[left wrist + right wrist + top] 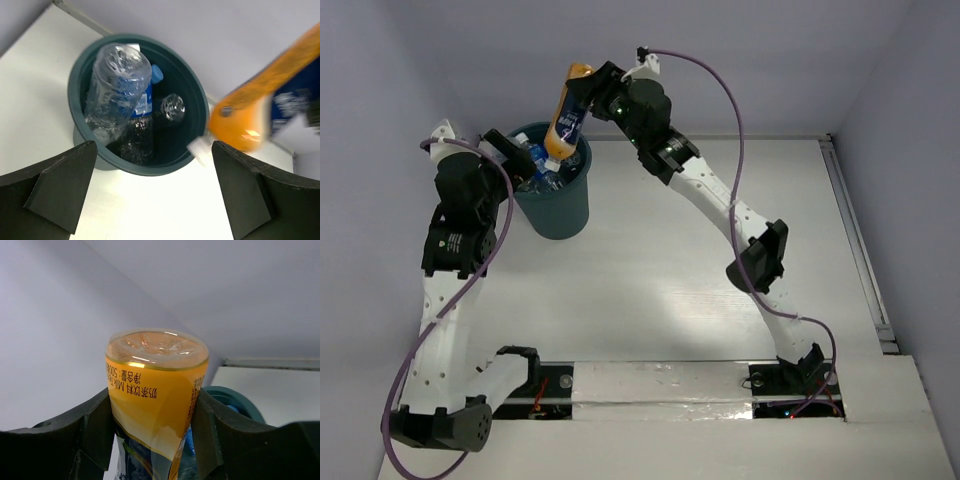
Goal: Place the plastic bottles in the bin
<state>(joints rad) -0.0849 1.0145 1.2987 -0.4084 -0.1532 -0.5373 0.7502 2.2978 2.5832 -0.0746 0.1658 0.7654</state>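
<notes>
a: what's the right gripper (150,426) doing?
b: it's clamped on the orange bottle (156,382), one finger pressed into each side of the label. the bottle hangs upside down, with its base up toward the wrist camera and its white cap (552,163) lowest.

a: where is that relative to the bin (556,212)?
b: from overhead the cap appears over the middle of the opening. the body leans up and away toward the back wall (770,60). (from the left wrist the cap looks just outside the rim, so i can't tell whether it is truly over the opening.)

a: and the left gripper (154,172)?
b: its jaws are spread wide with nothing between them. it hangs at the bin's left side, looking down into it.

a: what's inside?
b: a clear crinkled bottle (117,87) with a blue label leans against the left wall, its blue cap (156,73) toward the far side. beside it a second clear bottle (173,106) shows end-on. there's more clear plastic below, too dark to count.

a: and further out?
b: the bin stands upright on the white table (660,290), at the far left near the wall. the right arm (720,200) stretches diagonally across the table from its base. the left arm (445,290) rises beside the bin.
</notes>
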